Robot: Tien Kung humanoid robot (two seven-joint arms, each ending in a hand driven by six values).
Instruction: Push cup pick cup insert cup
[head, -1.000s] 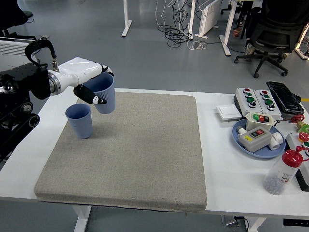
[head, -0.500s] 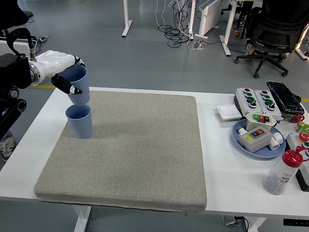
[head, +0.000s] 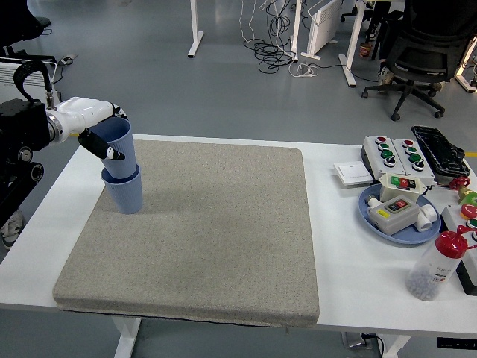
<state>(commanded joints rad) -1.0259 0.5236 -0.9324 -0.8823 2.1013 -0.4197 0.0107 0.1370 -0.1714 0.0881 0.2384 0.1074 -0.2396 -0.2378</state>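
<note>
The left hand (head: pixel 95 128) is reaching in from the left edge, its white and black fingers (head: pixel 104 148) wrapping around the upper blue cup (head: pixel 118 149) and holding it near the rim. That cup is sitting partway down inside the lower blue cup (head: pixel 125 191) — its base is hidden in the lower one's mouth, and it is leaning a little to the left. The lower cup is standing upright on the grey mat (head: pixel 201 231), near the mat's far left corner. The mat is covering most of the white table (head: pixel 358 291). Over on the right, well apart from the cups, a blue plate (head: pixel 373 216) is carrying a white bottle and other white items, a clear bottle with a red cap (head: pixel 438 265) is standing near the edge, and button boxes (head: pixel 389 152) are lying at the far right.
</note>
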